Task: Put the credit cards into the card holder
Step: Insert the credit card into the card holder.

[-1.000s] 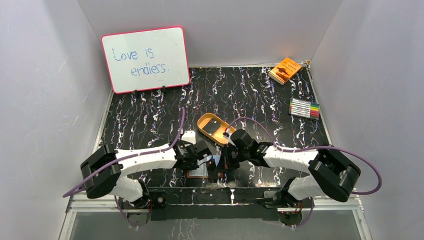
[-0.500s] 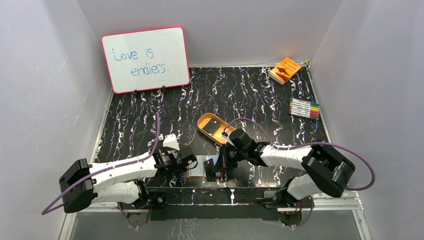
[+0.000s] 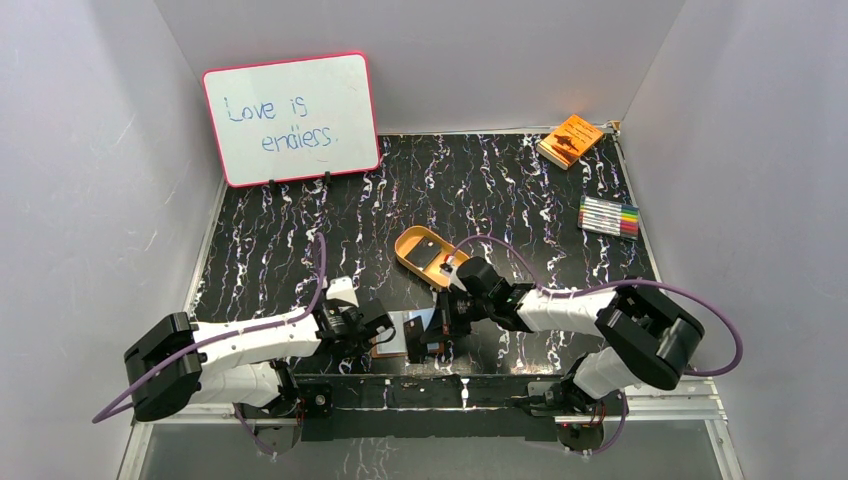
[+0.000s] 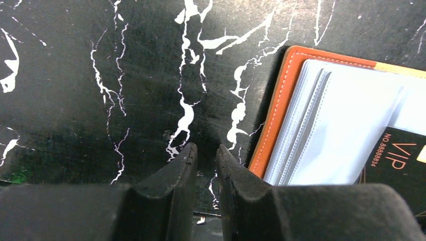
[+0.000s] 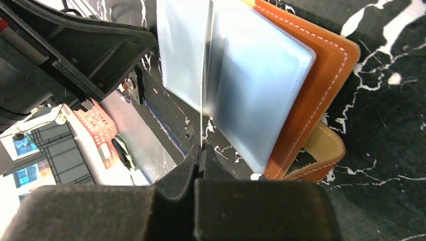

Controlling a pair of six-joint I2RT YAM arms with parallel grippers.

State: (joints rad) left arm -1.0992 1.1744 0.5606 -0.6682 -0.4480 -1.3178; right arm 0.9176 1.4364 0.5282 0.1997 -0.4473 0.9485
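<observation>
The card holder (image 3: 392,346) lies open near the table's front edge, its reddish-brown cover (image 4: 281,100) and clear sleeves showing, with the strap tab (image 5: 326,150) at its side. A black card marked VIP (image 4: 397,155) is in my right gripper. My right gripper (image 3: 437,328) (image 5: 201,150) is shut on this card (image 5: 203,100), seen edge-on, whose far end lies between the sleeves. My left gripper (image 3: 380,328) (image 4: 206,150) is empty, its jaws a narrow gap apart, low over the table just left of the holder's edge. Another black card (image 3: 427,254) lies in the tan tray.
The tan oval tray (image 3: 405,245) sits just behind the right gripper. A whiteboard (image 3: 290,118) stands at the back left, an orange booklet (image 3: 570,140) at the back right, and a pack of markers (image 3: 608,216) at the right. Both arms crowd the front centre.
My left gripper has pulled back left off the card holder, then edged back to its left edge. My right gripper has shifted slightly left with the card.
</observation>
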